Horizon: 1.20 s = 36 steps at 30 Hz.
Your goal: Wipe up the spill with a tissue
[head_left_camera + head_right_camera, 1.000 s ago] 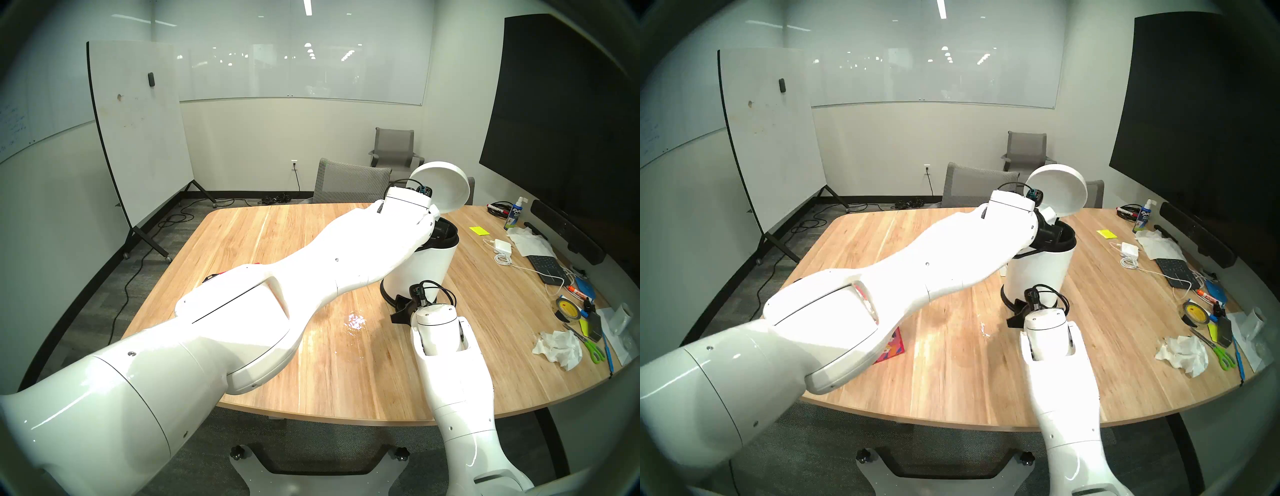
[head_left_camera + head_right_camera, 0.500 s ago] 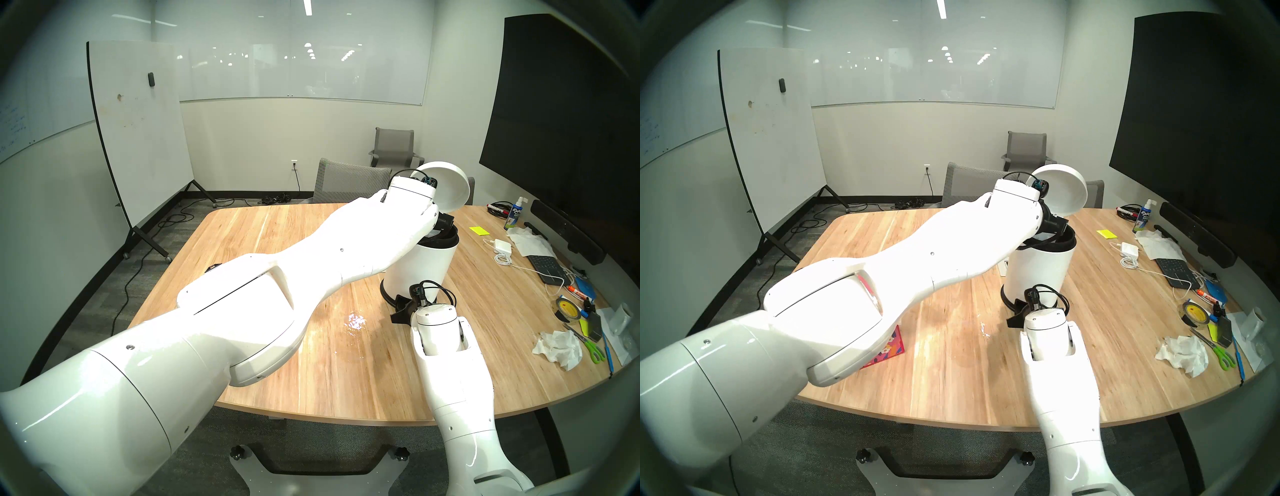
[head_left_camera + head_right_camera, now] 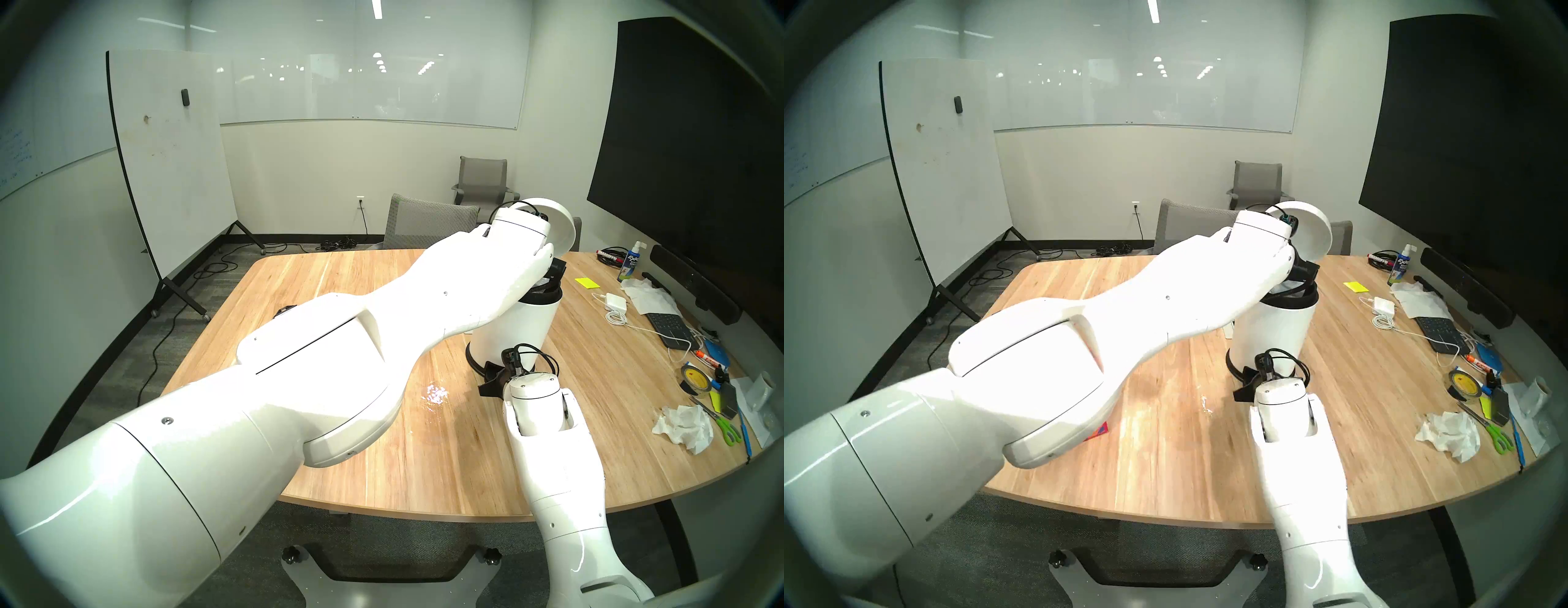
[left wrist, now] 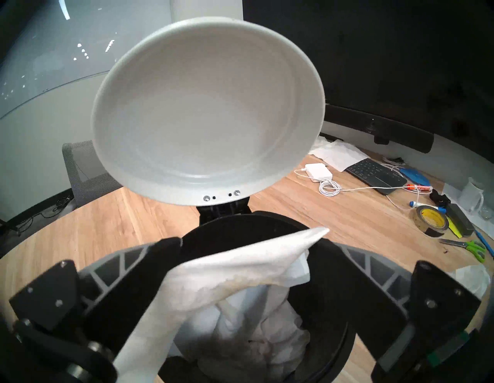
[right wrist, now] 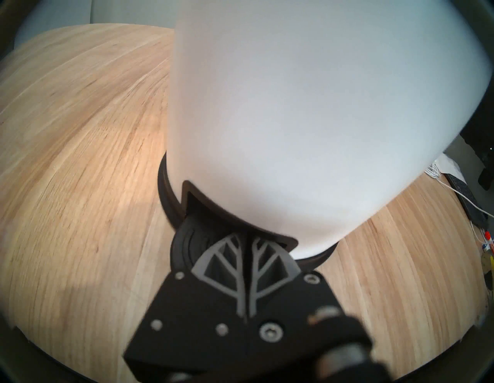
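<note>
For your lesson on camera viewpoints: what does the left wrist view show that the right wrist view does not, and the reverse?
Only the left wrist view shows the open left pincer, the tissue stuck to one finger over the bin's mouth, crumpled paper inside, and the raised lid. Only the right wrist view shows the shut right pincer on the pedal at the bin's foot. Both show the bin and wooden table.

Open white bin (image 3: 515, 329), crumpled paper wad (image 3: 684, 426), tape roll (image 3: 692, 379), green scissors (image 3: 726, 429).

Whiteboard (image 3: 169, 157), grey chairs (image 3: 432, 220), perhaps carpet.
</note>
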Motion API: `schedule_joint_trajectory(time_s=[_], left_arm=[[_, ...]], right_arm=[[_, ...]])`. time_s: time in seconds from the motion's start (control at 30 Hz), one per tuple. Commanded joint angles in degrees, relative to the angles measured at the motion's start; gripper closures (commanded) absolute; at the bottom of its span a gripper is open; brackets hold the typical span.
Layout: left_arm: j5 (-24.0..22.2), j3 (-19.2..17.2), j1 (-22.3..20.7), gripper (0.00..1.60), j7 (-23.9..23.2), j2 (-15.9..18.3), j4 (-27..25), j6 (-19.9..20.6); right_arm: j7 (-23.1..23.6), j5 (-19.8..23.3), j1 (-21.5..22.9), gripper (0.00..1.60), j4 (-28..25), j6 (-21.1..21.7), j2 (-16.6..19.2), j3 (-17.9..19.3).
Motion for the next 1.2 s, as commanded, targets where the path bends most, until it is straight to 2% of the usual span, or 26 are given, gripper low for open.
schedule_joint_trajectory(time_s=[0.0, 0.2, 0.47, 0.8, 0.93, 1.17], left_arm=[[0.25, -0.3, -3.72, 0.0, -1.1, -2.98, 3.31, -1.96], [0.22, -0.73, -5.0, 0.0, -2.18, -2.98, 5.15, -2.66], [-0.28, -0.6, -6.94, 0.0, -2.99, -2.98, 3.23, -2.45], [-1.78, 3.98, -2.56, 0.0, -3.28, -2.98, -0.31, -3.47], [-2.56, 5.04, -1.75, 0.0, -2.94, -2.98, 1.4, -4.59], [-3.74, 4.93, -3.87, 0.0, -3.44, -2.98, 6.59, -5.2]], right_arm=[[0.62, 0.19, -2.12, 1.6, 2.98, 1.05, -0.38, -0.34], [0.6, 0.19, -2.14, 1.6, 2.93, 1.02, -0.38, -0.33], [0.49, 0.18, -2.26, 1.6, 2.62, 0.84, -0.4, -0.31], [0.49, 0.18, -2.27, 1.6, 2.65, 0.81, -0.41, -0.3], [0.57, 0.19, -2.19, 1.6, 2.88, 0.91, -0.39, -0.32], [0.67, 0.19, -2.04, 1.6, 3.14, 1.07, -0.36, -0.35]])
